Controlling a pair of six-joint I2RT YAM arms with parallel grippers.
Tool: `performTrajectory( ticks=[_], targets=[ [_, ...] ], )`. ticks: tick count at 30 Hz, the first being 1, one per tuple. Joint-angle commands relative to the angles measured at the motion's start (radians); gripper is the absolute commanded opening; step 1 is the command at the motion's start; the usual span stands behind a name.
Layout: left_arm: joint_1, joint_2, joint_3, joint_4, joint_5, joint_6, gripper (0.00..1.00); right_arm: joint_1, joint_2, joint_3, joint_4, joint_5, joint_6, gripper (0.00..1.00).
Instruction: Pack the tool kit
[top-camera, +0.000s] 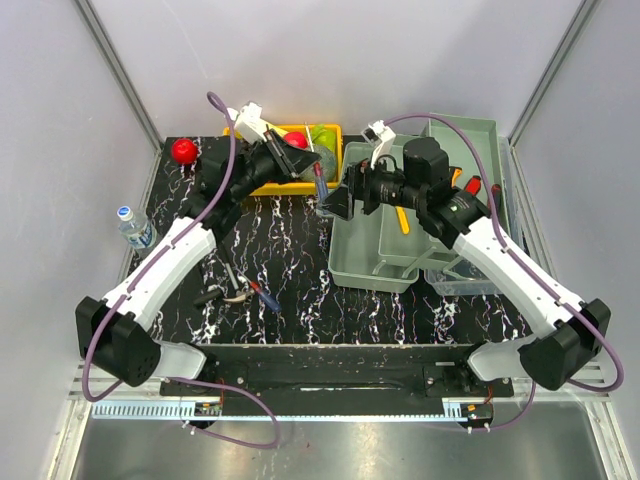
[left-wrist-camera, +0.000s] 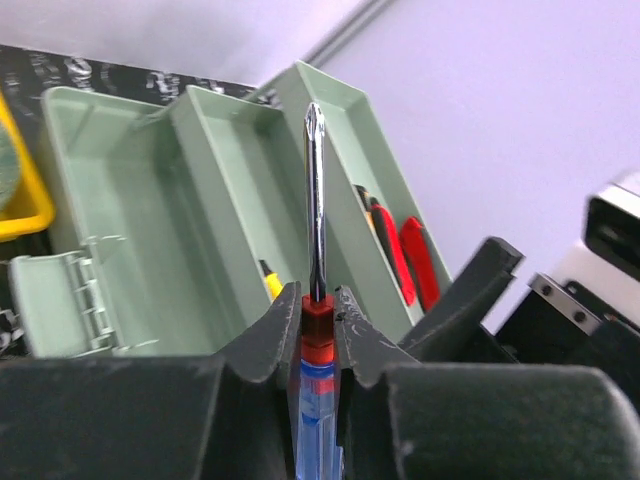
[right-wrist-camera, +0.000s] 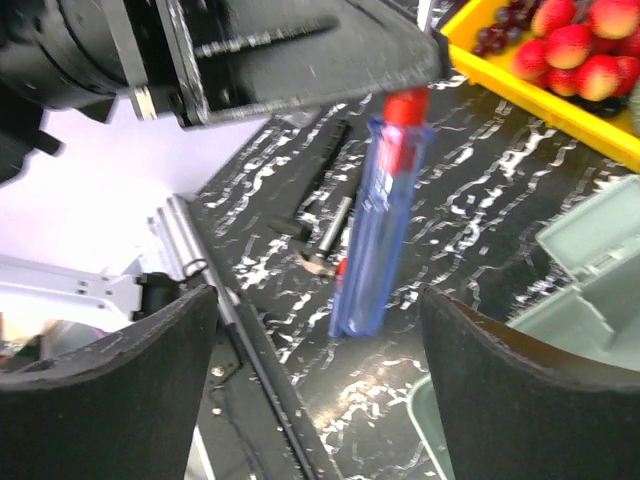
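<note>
The tool kit's grey-green toolbox (top-camera: 375, 250) stands open at the right of the table, with red-handled tools (left-wrist-camera: 402, 252) and a yellow-handled one (left-wrist-camera: 271, 283) in its trays. My left gripper (top-camera: 310, 170) is shut on a screwdriver (left-wrist-camera: 315, 200) at its red collar. The blue translucent handle runs back between the fingers and the metal shaft points upward. My right gripper (top-camera: 332, 205) stands wide open just left of the toolbox, facing the screwdriver's blue handle (right-wrist-camera: 375, 240). The handle's lower end hangs between the right fingertips.
A yellow tray of fruit (top-camera: 335, 135) sits at the back behind the left gripper. A red ball (top-camera: 183, 150) lies at the back left and a water bottle (top-camera: 132, 225) at the left edge. A hammer (right-wrist-camera: 322, 245) and other loose tools (top-camera: 240, 290) lie on the mat.
</note>
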Motion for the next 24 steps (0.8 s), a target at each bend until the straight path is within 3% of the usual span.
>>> performTrajectory(
  ticks=[1,9,14,16,18,20,21,24],
  targets=[
    [-0.014,-0.039,-0.02,0.211,0.136,-0.006,0.0,0.001,0.04,0.062,0.068,-0.122,0.111,0.82],
    [-0.035,-0.076,-0.029,0.262,0.161,-0.003,0.0,0.001,0.028,0.025,0.111,-0.056,0.149,0.74],
    [-0.04,-0.085,-0.039,0.268,0.161,0.001,0.03,0.001,0.029,0.029,0.112,-0.056,0.154,0.53],
    [-0.04,-0.092,-0.05,0.273,0.156,0.007,0.1,0.0,0.029,0.027,0.111,-0.045,0.16,0.36],
    [-0.04,-0.096,-0.052,0.27,0.15,0.016,0.24,0.0,0.025,0.025,0.105,-0.03,0.162,0.22],
    [-0.04,-0.099,-0.055,0.252,0.133,0.036,0.5,0.001,0.02,0.022,0.091,0.001,0.157,0.1],
    [-0.039,-0.102,-0.053,0.23,0.117,0.045,0.65,0.001,0.018,0.019,0.083,0.025,0.151,0.06],
    [-0.04,-0.108,-0.044,0.109,-0.018,0.082,0.92,0.0,0.002,0.019,0.049,0.13,0.133,0.03]
  ],
)
